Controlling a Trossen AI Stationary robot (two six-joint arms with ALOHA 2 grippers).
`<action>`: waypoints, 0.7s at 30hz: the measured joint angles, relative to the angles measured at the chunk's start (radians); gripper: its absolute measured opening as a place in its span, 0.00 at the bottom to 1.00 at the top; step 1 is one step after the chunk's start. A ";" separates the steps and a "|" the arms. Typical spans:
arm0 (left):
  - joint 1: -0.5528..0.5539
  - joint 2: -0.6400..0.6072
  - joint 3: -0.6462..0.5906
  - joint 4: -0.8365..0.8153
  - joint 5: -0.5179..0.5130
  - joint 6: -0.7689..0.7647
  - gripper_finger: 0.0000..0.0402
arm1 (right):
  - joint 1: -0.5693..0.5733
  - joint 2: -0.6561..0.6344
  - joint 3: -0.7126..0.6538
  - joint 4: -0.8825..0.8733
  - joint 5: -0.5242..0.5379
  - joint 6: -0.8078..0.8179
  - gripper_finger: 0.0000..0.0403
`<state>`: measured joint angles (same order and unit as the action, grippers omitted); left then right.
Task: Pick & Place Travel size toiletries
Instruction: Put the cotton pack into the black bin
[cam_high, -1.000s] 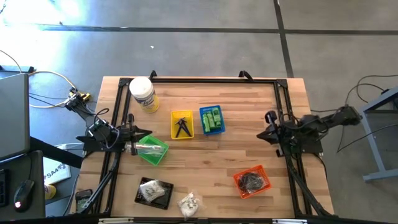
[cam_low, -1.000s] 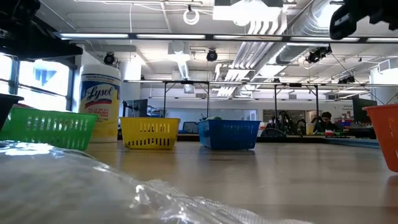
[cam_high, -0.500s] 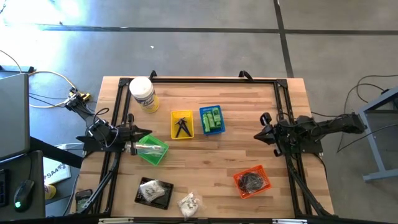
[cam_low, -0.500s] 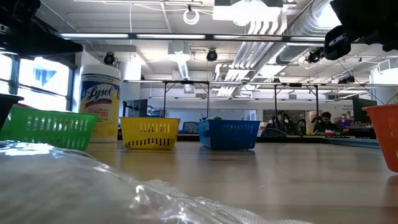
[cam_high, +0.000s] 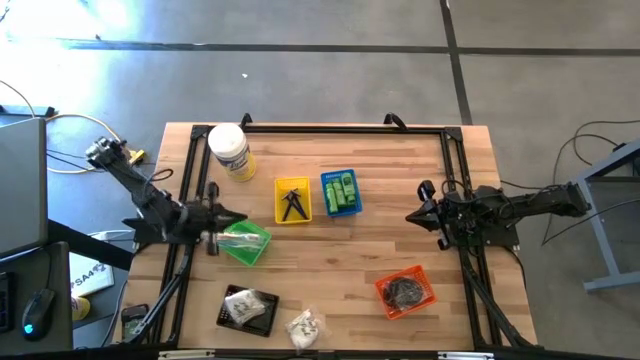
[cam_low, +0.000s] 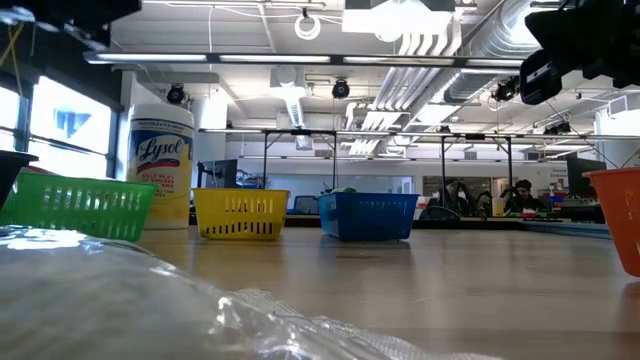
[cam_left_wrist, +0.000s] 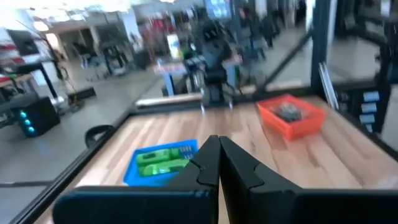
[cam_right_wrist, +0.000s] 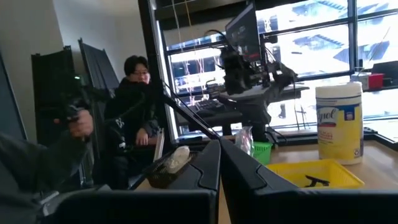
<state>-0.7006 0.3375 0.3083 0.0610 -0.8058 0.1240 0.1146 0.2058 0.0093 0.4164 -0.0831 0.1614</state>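
Note:
Green bottles (cam_high: 343, 192) lie in a blue basket (cam_high: 327, 180); small black pieces (cam_high: 293, 203) lie in a yellow basket (cam_high: 279, 213). A clear packet (cam_high: 236, 238) rests in a green basket (cam_high: 256, 249). Another packet (cam_high: 243, 307) lies on a black tray (cam_high: 228, 317), and a third (cam_high: 303, 326) lies on the table by the near edge. My left gripper (cam_high: 238, 216) is shut and level over the green basket's far corner, holding nothing. My right gripper (cam_high: 410, 216) hangs shut and empty above the table's right side.
A big white jar with a yellow label (cam_high: 229, 152) stands at the far left corner. An orange basket (cam_high: 424, 283) with dark contents sits near the right front. A black frame (cam_high: 340, 127) rims the table. People sit in the room beyond (cam_right_wrist: 134, 106).
My left arm has risen, its elbow swinging out toward the table's left and far side, while its shut gripper stays over the green basket. My right gripper has sunk a little and swung toward the table's left. No toiletry has moved.

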 joint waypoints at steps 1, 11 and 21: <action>0.000 0.078 0.039 -0.002 0.008 -0.014 0.00 | 0.000 0.000 0.000 0.000 0.001 0.003 0.01; 0.029 0.918 0.650 -0.336 0.162 -0.317 0.01 | 0.000 0.000 -0.001 -0.005 0.002 0.035 0.01; 0.115 1.434 1.118 -0.576 0.775 -0.454 0.31 | 0.001 0.000 -0.002 -0.004 0.002 0.078 0.01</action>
<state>-0.5855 1.7714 1.4259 -0.5152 -0.0311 -0.3298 0.1154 0.2062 0.0074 0.4122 -0.0814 0.2395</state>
